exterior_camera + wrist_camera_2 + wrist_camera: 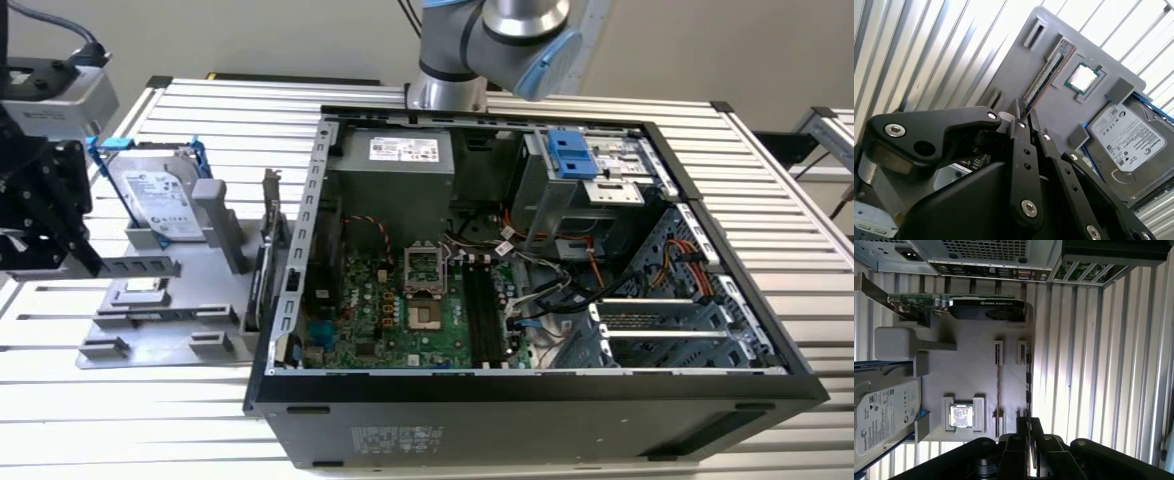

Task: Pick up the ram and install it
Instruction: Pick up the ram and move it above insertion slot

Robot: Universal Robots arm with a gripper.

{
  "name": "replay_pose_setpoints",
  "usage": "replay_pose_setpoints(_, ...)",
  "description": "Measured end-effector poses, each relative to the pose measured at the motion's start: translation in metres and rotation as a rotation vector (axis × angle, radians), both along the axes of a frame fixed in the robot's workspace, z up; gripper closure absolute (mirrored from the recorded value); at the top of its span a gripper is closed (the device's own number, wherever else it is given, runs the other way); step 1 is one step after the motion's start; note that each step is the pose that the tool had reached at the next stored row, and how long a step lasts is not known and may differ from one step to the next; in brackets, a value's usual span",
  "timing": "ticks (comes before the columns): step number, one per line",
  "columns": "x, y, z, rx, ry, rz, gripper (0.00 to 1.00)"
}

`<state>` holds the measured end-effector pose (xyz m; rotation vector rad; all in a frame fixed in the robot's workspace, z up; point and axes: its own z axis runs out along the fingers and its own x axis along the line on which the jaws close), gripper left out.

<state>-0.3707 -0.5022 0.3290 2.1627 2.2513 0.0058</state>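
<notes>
The ram (1046, 75) hangs on edge above the grey holder tray (1019, 65), which holds a square silver processor chip (1083, 78). In the first wrist view the ram (998, 390) is a thin edge-on line. My gripper (1024, 114) hovers above the tray holding one end of the ram. Its black fingertips (1022, 424) are close together with the ram between them. In the exterior view the gripper (47, 230) hangs over the tray's left side, at the view's left. The open computer case (534, 385) shows the motherboard's long memory slots (487, 310).
A hard drive (160, 195) leans upright at the back of the tray. A graphics card with a metal bracket (969, 307) stands between tray and case. The case's rear panel (984, 255) is close by. Ribbed white table (120, 420) surrounds everything.
</notes>
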Motion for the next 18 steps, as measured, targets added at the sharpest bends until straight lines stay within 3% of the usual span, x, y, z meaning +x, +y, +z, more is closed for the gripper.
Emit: replay_pose_setpoints(18, 0.0000, 0.0000, 0.0297, -0.0001, 0.0000, -0.007, 1.00)
